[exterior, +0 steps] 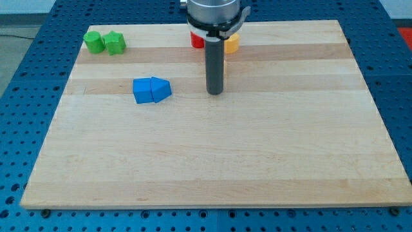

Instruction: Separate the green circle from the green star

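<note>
Bright, even overhead light falls on the pale wooden worktop [212, 148]; shadows are faint and short, there is no strong glare, and focus is sharp from near edge to far.

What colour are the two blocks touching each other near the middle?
Blue, seen in the camera view.

The green circle [94, 41] and the green star [115, 42] lie flat at the board's top left corner. The 2 blocks sit side by side and touch, the circle on the view's left, the star on its right.
</note>
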Tool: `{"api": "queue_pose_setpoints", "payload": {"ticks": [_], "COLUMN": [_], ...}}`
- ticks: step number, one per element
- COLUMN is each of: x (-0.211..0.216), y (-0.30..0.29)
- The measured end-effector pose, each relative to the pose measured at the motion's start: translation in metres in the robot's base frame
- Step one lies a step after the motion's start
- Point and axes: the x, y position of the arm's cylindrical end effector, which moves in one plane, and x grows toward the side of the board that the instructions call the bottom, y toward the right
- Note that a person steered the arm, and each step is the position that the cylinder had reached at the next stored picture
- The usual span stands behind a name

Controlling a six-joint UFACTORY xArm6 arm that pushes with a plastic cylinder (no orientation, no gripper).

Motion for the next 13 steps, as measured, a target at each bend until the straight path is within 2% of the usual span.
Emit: {"api": "queue_pose_setpoints", "payload": {"ticks": [2, 3, 5, 6, 7, 8, 9, 10, 11, 12, 13], "x": [-0.073, -0.061, -0.199, -0.172, -0.121, -0.105, -0.094, -0.066, -0.025, -0.019, -0.043], "y": [-0.014, -0.107, -0.19, -0.273, -0.273, -0.249, -0.305, -0.3, -0.216, -0.212, -0.265]}}
